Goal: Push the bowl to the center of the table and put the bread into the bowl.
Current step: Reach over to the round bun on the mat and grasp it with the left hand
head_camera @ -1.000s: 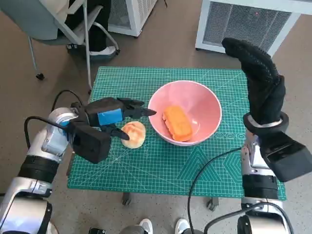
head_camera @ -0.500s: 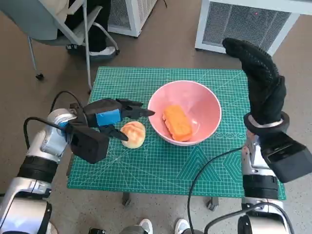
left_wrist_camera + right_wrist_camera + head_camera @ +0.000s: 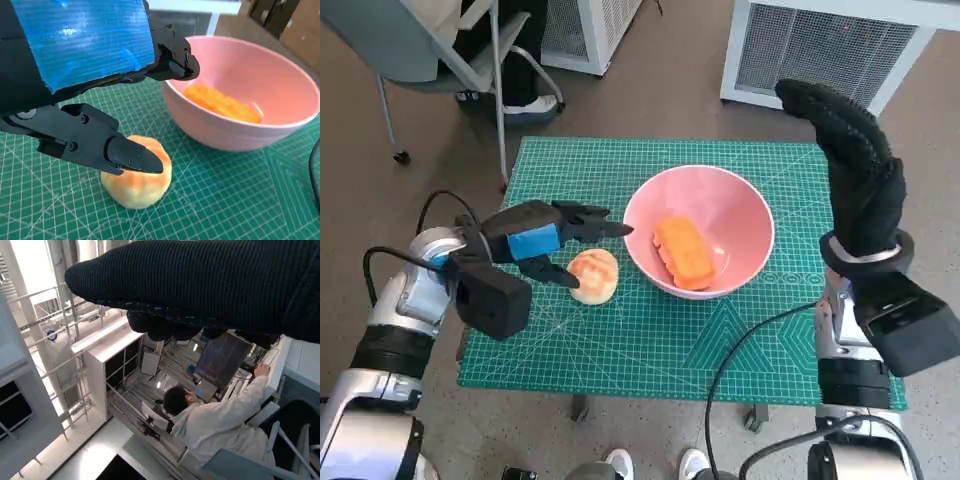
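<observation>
A pink bowl [image 3: 740, 215] [image 3: 280, 90] stands near the middle of the green cutting mat [image 3: 650, 330], with an orange loaf of bread [image 3: 683, 252] [image 3: 222, 103] lying inside it. A round pale bun [image 3: 594, 275] [image 3: 137, 175] sits on the mat just left of the bowl. My left hand [image 3: 545, 238] [image 3: 90, 70] hovers over the bun with its fingers spread and nothing in them, one fingertip [image 3: 142, 160] just above the bun, another close to the bowl's rim. My right hand [image 3: 855, 165] [image 3: 200, 285] is raised upright at the bowl's right, fingers straight, holding nothing.
A chair [image 3: 440, 45] with a person's legs stands beyond the mat's far left corner. White cabinets [image 3: 820, 45] stand behind the table. A black cable [image 3: 740, 350] crosses the mat's near right part. In the right wrist view a person in white [image 3: 220, 415] sits at a desk.
My left hand and forearm have drawn back slightly to the left, away from the bowl. The bun, bowl and right hand have kept their places.
</observation>
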Motion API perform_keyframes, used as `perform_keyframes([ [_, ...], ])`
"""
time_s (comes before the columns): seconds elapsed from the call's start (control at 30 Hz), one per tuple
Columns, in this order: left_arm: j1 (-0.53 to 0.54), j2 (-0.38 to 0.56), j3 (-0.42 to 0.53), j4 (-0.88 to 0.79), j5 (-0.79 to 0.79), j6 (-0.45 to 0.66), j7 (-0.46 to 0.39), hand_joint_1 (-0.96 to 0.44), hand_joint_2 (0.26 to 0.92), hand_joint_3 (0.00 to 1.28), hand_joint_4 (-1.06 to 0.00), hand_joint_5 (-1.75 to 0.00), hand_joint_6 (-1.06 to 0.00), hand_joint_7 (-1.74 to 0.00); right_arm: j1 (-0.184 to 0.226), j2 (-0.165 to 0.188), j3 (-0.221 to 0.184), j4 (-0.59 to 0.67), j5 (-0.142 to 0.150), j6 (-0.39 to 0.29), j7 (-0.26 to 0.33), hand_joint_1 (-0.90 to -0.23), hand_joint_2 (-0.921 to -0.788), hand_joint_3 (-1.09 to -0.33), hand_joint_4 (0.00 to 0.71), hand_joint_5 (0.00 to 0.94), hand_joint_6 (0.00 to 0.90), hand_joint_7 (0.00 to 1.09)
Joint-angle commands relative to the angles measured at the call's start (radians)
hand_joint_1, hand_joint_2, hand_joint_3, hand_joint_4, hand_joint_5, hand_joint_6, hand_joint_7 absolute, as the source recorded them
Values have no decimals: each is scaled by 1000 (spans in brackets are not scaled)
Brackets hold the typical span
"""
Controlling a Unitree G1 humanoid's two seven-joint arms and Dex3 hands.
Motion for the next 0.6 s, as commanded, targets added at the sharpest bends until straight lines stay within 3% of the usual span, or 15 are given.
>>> perform_keyframes([
  [0.03,28,12,17,-10,-3,-25,33,-224,801,0,-419,-23,-501,-32,19,0,0,7,-4,11,-7,-607,-921,-752,345,3,65,610],
  [0.6,65,23,4,-43,0,73,-31,-174,815,5,-452,-13,-529,-29,15,4,-1,17,8,14,-1,-599,-921,-753,345,2,66,611],
])
